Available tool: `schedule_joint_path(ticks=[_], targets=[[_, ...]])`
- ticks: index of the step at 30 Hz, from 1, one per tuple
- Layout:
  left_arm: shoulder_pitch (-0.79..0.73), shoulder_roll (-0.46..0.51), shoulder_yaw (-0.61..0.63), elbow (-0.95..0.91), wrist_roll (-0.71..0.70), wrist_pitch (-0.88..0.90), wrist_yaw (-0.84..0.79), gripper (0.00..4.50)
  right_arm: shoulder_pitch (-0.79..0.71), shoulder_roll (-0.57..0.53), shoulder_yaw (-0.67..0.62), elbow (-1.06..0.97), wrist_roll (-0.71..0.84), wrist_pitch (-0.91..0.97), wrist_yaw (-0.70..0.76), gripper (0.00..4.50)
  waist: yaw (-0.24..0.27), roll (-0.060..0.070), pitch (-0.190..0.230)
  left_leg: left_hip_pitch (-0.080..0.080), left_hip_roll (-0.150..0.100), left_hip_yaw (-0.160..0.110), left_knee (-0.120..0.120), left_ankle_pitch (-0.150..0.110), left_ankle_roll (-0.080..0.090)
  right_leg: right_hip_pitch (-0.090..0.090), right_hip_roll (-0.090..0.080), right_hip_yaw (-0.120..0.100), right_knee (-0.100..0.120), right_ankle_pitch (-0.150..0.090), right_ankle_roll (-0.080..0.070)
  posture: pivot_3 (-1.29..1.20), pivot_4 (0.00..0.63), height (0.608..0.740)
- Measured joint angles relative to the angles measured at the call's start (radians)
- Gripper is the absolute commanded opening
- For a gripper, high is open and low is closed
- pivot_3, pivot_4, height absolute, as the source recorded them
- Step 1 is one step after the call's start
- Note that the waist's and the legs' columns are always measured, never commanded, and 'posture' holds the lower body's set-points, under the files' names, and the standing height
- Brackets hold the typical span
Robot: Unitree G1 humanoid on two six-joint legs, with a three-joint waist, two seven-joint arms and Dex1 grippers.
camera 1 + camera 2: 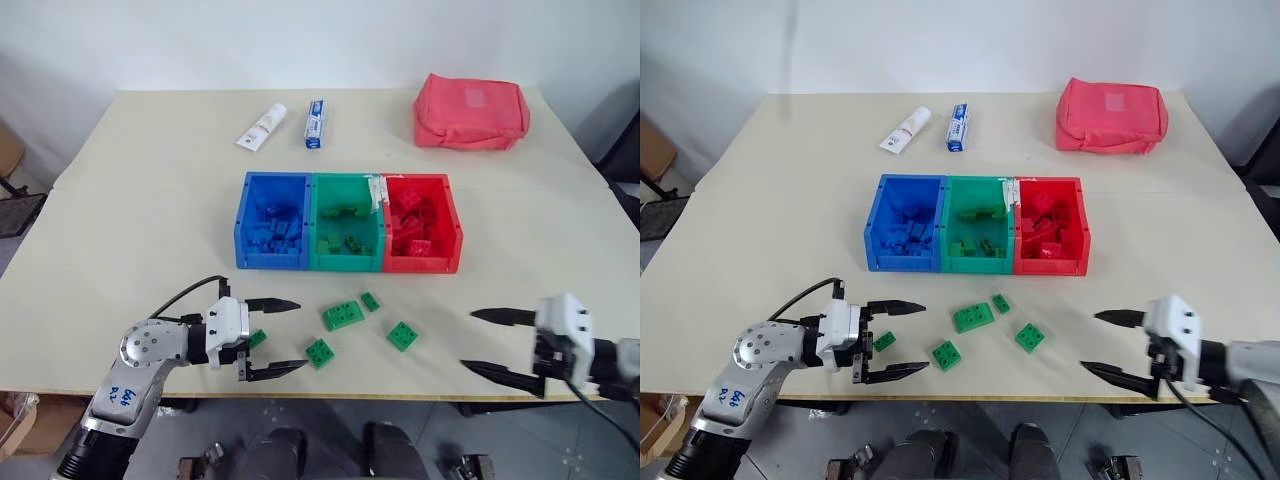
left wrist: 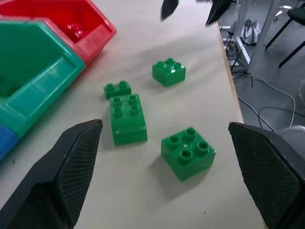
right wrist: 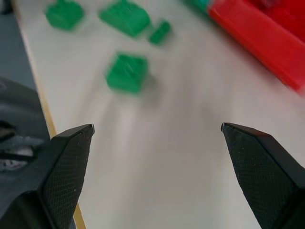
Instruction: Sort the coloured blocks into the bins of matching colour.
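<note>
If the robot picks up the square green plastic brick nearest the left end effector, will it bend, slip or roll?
The square green plastic brick looks like rigid moulded plastic, so it probably will not bend. Its flat base and boxy sides suggest it will slide rather than roll. The glossy faces may be somewhat slippery between the fingers of the left end effector.

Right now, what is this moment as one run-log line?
left gripper: jaws open, empty | right gripper: jaws open, empty | green blocks loose on table, near edge | green bin: not yet filled

The table [image 1: 120,200] carries bins [image 1: 347,262], green blocks [image 1: 343,315], tubes [image 1: 261,128], pouch [image 1: 471,112].
</note>
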Motion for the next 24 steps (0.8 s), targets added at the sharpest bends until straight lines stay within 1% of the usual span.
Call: schedule_joint_path(ticks=[4, 6, 7, 8, 10, 11, 14, 17, 19, 21, 23, 24], targets=[[0.007, 0.027, 0.017, 0.011, -0.003, -0.002, -0.021, 4.50, -0.103, 0.066, 0.187, -0.085, -0.038, 0.164, -0.140, 4.47, 0.003, 0.000, 0.000, -0.001, 0.002, 0.000, -0.001, 0.000, -0.002, -0.002, 0.002, 0.002, 0.000, 0.002, -0.003, 0.00, 0.150, 0.740], [0.005, 0.029, 0.025, 0.012, -0.004, -0.002, -0.021, 4.50, -0.141, 0.106, 0.264, -0.088, -0.091, 0.214, -0.216, 4.47, 0.007, 0.000, 0.000, -0.001, 0.002, -0.001, -0.001, 0.000, -0.002, -0.003, 0.002, 0.003, 0.000, 0.002, -0.003, 0.00, 0.150, 0.740], [0.006, 0.029, 0.029, 0.012, -0.004, -0.002, -0.021, 4.50, -0.150, 0.122, 0.283, -0.090, -0.108, 0.226, -0.243, 4.47, 0.008, 0.000, 0.000, -0.002, 0.001, -0.001, -0.001, 0.000, -0.002, -0.004, 0.002, 0.003, 0.000, 0.002, -0.003, 0.00, 0.150, 0.740], [0.005, 0.029, 0.033, 0.012, -0.005, -0.002, -0.021, 4.50, -0.163, 0.138, 0.296, -0.099, -0.123, 0.235, -0.269, 4.30, 0.007, 0.000, 0.000, -0.002, 0.001, 0.000, -0.001, -0.001, -0.002, -0.004, 0.002, 0.003, 0.000, 0.002, -0.003, 0.00, 0.150, 0.740], [0.004, 0.029, 0.036, 0.011, -0.006, 0.000, -0.021, 4.50, -0.182, 0.172, 0.322, -0.102, -0.157, 0.243, -0.319, 3.83, 0.005, -0.001, 0.000, -0.001, 0.001, 0.000, -0.001, -0.001, -0.002, -0.004, 0.003, 0.003, 0.000, 0.002, -0.003, 0.00, 0.150, 0.740], [0.004, 0.029, 0.036, 0.011, -0.008, 0.000, -0.022, 4.50, -0.187, 0.182, 0.330, -0.102, -0.174, 0.240, -0.339, 3.52, 0.002, -0.001, 0.000, -0.001, 0.001, 0.001, -0.001, -0.001, -0.002, -0.004, 0.003, 0.003, 0.000, 0.002, -0.003, 0.00, 0.150, 0.740], [0.004, 0.032, 0.036, 0.004, -0.019, 0.002, -0.029, 4.50, -0.184, 0.189, 0.333, -0.100, -0.205, 0.224, -0.373, 2.46, 0.002, -0.001, 0.000, -0.001, 0.002, 0.001, -0.001, -0.001, -0.002, -0.004, 0.003, 0.003, 0.001, 0.002, -0.003, 0.00, 0.150, 0.740], [0.006, 0.041, 0.040, -0.012, -0.046, 0.025, -0.034, 4.50, -0.163, 0.187, 0.313, -0.086, -0.218, 0.177, -0.365, 1.48, 0.004, -0.001, 0.000, -0.001, 0.002, 0.001, -0.001, -0.001, -0.002, -0.003, 0.004, 0.003, 0.001, 0.002, -0.003, 0.00, 0.150, 0.740], [0.008, 0.040, 0.051, -0.022, -0.061, 0.039, -0.031, 4.50, -0.150, 0.188, 0.304, -0.073, -0.207, 0.135, -0.325, 1.51, 0.004, -0.001, 0.000, -0.001, 0.002, 0.001, -0.002, -0.001, -0.002, -0.003, 0.004, 0.003, 0.001, 0.002, -0.003, 0.00, 0.150, 0.740], [0.022, 0.023, 0.067, -0.026, -0.071, 0.044, -0.010, 4.50, -0.157, 0.210, 0.299, -0.073, -0.162, 0.094, -0.274, 1.51, 0.000, 0.000, 0.000, -0.001, 0.002, 0.001, -0.002, -0.001, -0.001, -0.003, 0.004, 0.004, 0.000, 0.002, -0.003, 0.00, 0.150, 0.740], [0.036, -0.018, 0.082, -0.028, -0.081, 0.044, 0.035, 4.50, -0.231, 0.257, 0.297, -0.070, -0.143, 0.100, -0.283, 1.51, -0.013, -0.001, 0.000, 0.000, 0.003, 0.003, -0.001, -0.001, -0.002, -0.004, 0.004, 0.005, 0.001, 0.002, -0.002, 0.00, 0.150, 0.740], [0.042, -0.034, 0.089, -0.028, -0.082, 0.044, 0.059, 4.50, -0.295, 0.286, 0.299, -0.067, -0.138, 0.115, -0.306, 1.51, -0.020, -0.001, 0.001, 0.000, 0.003, 0.004, -0.001, -0.001, -0.002, -0.004, 0.004, 0.005, 0.002, 0.003, -0.003, 0.00, 0.150, 0.740]])
